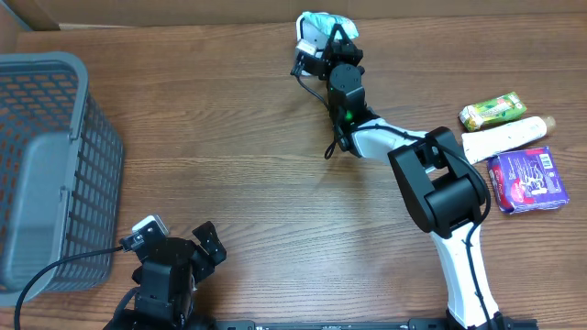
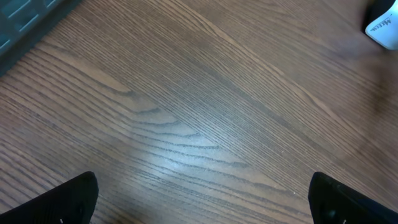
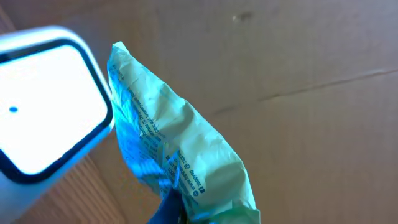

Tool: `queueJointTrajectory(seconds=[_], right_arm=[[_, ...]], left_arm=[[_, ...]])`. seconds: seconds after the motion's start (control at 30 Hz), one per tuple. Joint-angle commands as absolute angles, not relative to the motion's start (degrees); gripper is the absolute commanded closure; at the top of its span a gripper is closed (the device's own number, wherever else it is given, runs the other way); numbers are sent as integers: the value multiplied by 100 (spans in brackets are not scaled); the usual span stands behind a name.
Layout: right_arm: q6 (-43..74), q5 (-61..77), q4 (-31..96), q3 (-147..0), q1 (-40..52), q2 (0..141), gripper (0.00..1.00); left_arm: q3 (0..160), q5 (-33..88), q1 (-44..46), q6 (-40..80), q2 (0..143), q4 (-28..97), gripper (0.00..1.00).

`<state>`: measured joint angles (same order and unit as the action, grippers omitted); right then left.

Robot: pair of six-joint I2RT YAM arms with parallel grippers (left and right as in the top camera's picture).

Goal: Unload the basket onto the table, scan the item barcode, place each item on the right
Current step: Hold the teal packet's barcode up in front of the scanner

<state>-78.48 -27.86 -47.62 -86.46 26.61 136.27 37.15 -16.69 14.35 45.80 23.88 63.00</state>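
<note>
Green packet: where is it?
Green packet: top centre of the overhead view, held by the right gripper at the far edge of the table, beside the white scanner.

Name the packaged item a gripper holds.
The pale green packet, in the right gripper; the green bar, white tube and purple pack lie on the table.

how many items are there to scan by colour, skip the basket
green: 2, held pouch and snack packet
white: 1, tube
purple: 1, purple packet
total: 4
</note>
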Motion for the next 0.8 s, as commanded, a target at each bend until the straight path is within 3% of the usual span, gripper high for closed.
queueJointTrajectory(seconds=[0.0,0.77], right_arm=[[-7872,-2727,-4615,-8746,2606,13644,96],[-8300,-2604,-5177,-8746,2722,13644,96]], left_arm=[[3688,-1688,1426,4633,2351,6300,1],[3688,-1688,1426,4633,2351,6302,1]])
